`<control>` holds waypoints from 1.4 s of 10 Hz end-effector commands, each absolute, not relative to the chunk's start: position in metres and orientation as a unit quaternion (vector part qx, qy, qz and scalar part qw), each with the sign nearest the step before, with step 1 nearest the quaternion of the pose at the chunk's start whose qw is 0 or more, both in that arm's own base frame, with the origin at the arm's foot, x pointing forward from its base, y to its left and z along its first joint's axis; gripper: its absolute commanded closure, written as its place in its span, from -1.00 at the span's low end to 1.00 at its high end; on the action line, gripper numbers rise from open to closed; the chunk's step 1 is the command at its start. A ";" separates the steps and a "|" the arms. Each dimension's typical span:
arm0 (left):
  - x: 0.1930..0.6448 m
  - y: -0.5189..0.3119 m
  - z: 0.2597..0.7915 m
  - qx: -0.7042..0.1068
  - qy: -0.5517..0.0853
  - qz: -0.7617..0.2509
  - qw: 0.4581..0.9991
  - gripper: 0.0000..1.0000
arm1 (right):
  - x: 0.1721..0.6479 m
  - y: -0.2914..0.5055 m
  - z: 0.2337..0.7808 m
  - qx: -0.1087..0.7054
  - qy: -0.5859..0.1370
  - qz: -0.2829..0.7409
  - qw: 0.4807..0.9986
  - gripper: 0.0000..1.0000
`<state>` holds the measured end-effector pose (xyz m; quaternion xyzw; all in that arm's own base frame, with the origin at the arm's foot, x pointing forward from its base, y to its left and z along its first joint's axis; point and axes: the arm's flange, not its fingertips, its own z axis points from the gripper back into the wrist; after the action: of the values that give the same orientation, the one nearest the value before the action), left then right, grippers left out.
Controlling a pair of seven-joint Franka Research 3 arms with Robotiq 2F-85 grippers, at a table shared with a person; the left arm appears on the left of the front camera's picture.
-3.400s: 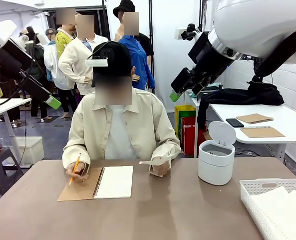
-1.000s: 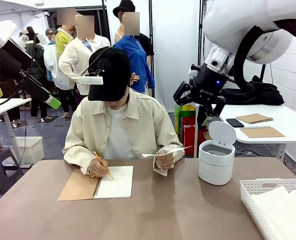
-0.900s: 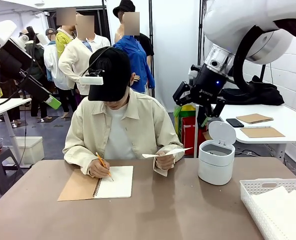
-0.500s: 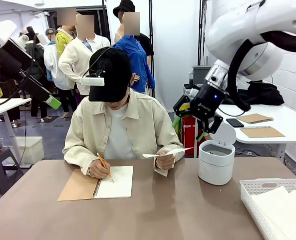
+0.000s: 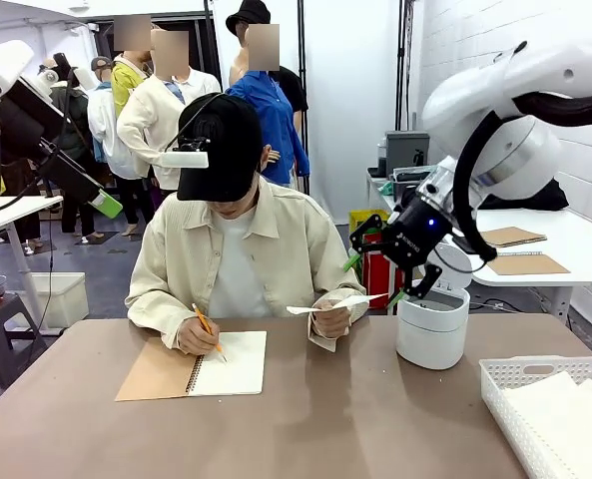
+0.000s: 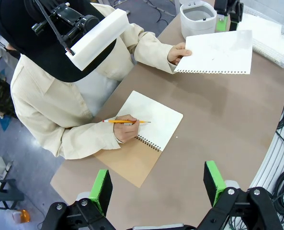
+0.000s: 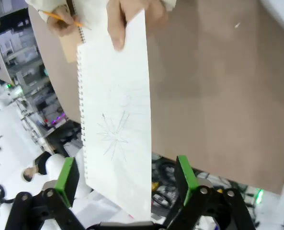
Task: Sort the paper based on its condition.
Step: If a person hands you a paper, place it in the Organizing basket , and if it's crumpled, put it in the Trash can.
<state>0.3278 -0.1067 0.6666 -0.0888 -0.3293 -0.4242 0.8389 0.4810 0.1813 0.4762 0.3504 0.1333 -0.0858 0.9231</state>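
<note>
Nearest you, at the right corner of the table [image 5: 355, 429], the white lattice basket [image 5: 502, 377] holds a stack of loose sheets [image 5: 565, 409]. Your left gripper [image 6: 158, 181] hangs high over the table with its jaws spread wide and nothing between them. Farther across, an open notebook [image 5: 230, 363] lies flat, and one of the person's hands [image 5: 198, 337] presses a pencil [image 5: 206, 326] to its page. Their other hand [image 5: 327, 321] holds a single sheet of paper [image 5: 335, 302] up off the table; it is flat, with a faint starburst sketch on it. Your right gripper [image 5: 373, 279] is in the air at that sheet's free end, jaws fully apart and gripping nothing. The end reaches in between the pads, but you cannot tell whether it touches either. Just past it stands a white bin [image 5: 432, 339].
</note>
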 end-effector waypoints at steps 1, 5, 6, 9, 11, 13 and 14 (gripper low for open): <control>0.329 -0.107 0.668 -0.089 -0.332 -0.422 0.839 -1.00 | 0.468 0.189 0.447 0.381 0.157 -0.127 0.902 -1.00; 0.329 -0.107 0.668 -0.089 -0.332 -0.422 0.839 -1.00 | 0.478 0.198 0.416 0.451 0.176 -0.153 0.862 -1.00; 0.329 -0.107 0.668 -0.089 -0.332 -0.422 0.839 -1.00 | 0.483 0.198 0.416 0.474 0.184 -0.153 0.848 -1.00; 0.329 -0.107 0.668 -0.089 -0.332 -0.422 0.839 -1.00 | 0.494 0.198 0.404 0.467 0.189 -0.160 0.849 -1.00; 0.329 -0.107 0.668 -0.089 -0.332 -0.422 0.839 -1.00 | 0.487 0.198 0.412 0.460 0.190 -0.168 0.851 -1.00; 0.329 -0.107 0.668 -0.089 -0.332 -0.422 0.839 -1.00 | 0.487 0.198 0.412 0.460 0.190 -0.168 0.851 -1.00; 0.329 -0.107 0.668 -0.089 -0.332 -0.422 0.839 -1.00 | 0.487 0.198 0.412 0.460 0.190 -0.168 0.851 -1.00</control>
<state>0.3278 -0.1067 0.6667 -0.0888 -0.3294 -0.4242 0.8389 0.4892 0.1982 0.4111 0.4616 0.1874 -0.1629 0.8516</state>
